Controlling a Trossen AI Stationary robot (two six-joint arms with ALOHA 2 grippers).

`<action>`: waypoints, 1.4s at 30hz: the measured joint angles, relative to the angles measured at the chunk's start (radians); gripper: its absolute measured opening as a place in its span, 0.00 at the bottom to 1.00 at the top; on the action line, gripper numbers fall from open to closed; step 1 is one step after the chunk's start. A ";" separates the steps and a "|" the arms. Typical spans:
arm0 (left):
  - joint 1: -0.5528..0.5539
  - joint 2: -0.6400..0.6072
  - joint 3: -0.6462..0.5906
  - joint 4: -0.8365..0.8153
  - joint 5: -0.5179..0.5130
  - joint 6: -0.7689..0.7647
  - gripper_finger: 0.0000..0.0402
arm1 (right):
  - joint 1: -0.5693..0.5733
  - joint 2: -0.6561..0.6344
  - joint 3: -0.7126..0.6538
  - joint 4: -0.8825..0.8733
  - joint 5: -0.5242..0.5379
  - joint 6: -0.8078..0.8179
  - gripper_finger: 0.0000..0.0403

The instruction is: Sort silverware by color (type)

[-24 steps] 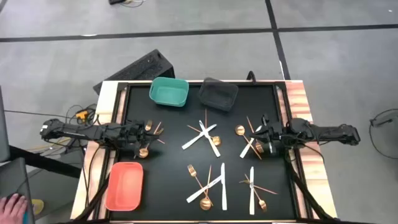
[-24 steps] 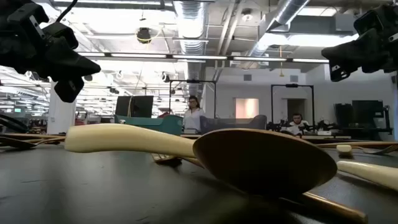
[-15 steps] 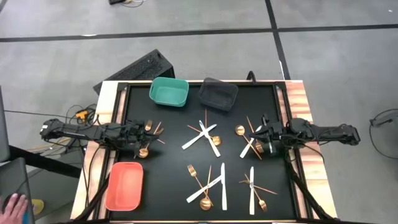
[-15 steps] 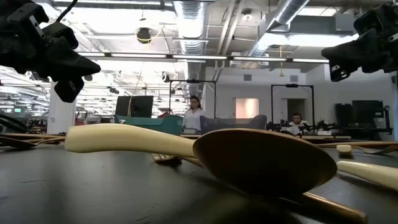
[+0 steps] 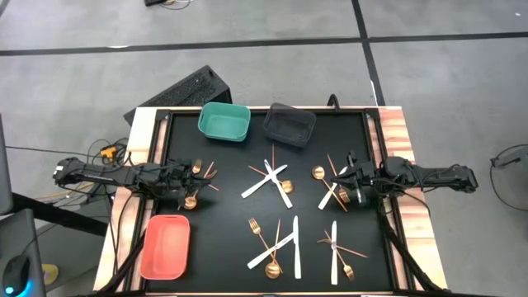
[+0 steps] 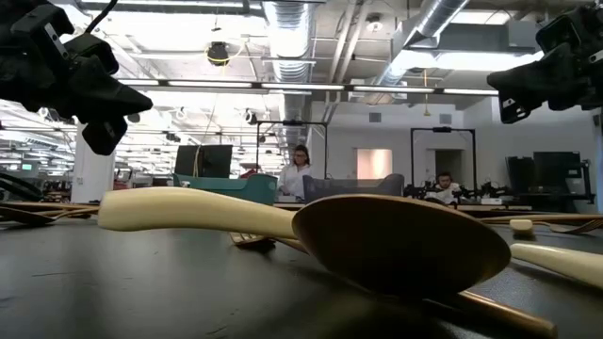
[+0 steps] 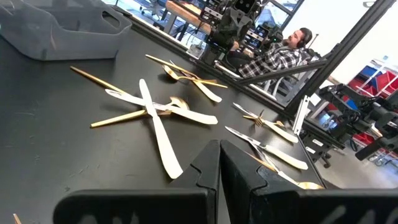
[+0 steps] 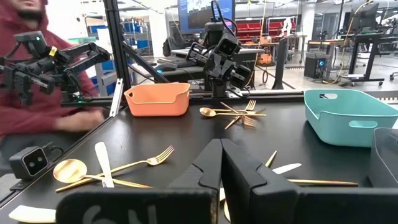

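High view: your left gripper (image 5: 191,179) hovers over gold utensils at the table's left; the right gripper (image 5: 353,185) sits over the right cluster. Silverware (image 5: 269,179) lies scattered mid-table. Wrist views: both pairs of fingers pressed together, holding nothing.

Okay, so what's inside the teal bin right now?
Nothing visible from above: the teal bin shows only its bare floor. In the right wrist view its near wall hides the inside. All the silverware, like the crossed white knives, lies on the table.
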 joint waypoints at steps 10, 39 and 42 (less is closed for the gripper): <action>0.000 0.000 0.000 0.000 0.000 0.000 0.00 | 0.000 0.000 0.000 0.000 0.000 0.000 0.09; 0.000 0.000 0.000 0.001 -0.002 -0.003 0.00 | 0.000 0.000 0.000 0.000 0.000 0.000 0.09; 0.000 0.000 0.000 0.037 -0.080 -0.079 0.00 | 0.000 0.000 0.000 0.000 0.000 0.000 0.09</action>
